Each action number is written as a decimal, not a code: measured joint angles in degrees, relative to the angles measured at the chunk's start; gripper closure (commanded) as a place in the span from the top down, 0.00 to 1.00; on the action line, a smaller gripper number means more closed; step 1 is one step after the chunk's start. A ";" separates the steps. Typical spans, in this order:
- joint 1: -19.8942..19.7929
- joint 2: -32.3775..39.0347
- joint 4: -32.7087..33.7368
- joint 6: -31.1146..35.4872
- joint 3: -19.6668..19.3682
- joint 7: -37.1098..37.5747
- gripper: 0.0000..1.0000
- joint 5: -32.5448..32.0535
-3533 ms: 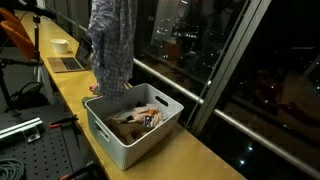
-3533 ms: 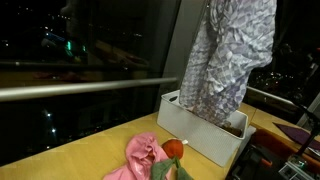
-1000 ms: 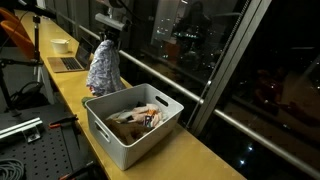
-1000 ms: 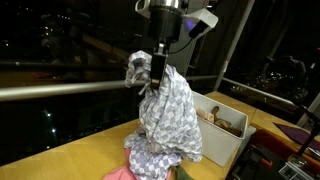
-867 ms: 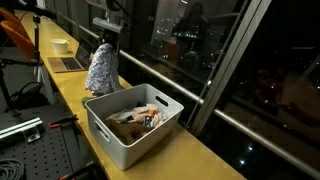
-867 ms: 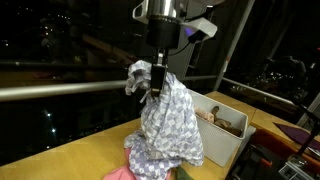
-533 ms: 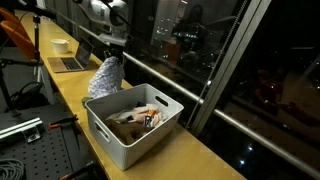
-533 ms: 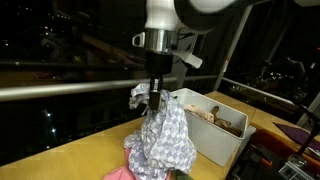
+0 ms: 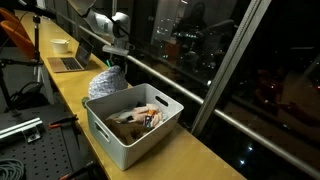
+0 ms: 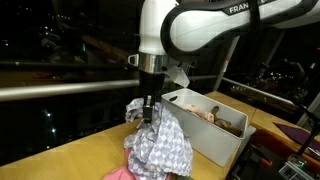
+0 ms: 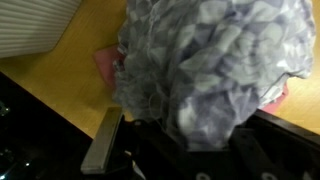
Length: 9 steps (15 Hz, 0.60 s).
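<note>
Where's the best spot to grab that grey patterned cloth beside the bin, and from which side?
Pinch the bunched peak of the patterned cloth from straight above: it lies heaped on the table beside the bin, folds gathered upward, sides sloping and loose.

The patterned cloth (image 10: 165, 145) is crumpled and matt. The bin (image 9: 120, 140) is textured plastic; the surface (image 10: 70, 150) is smooth wood.
</note>
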 measured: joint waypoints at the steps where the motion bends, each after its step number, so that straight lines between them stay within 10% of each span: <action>1: 0.13 -0.36 0.23 -0.50 0.11 -0.03 0.52 0.06; 9: -1.03 -15.15 -4.47 -6.60 0.94 0.00 1.00 0.17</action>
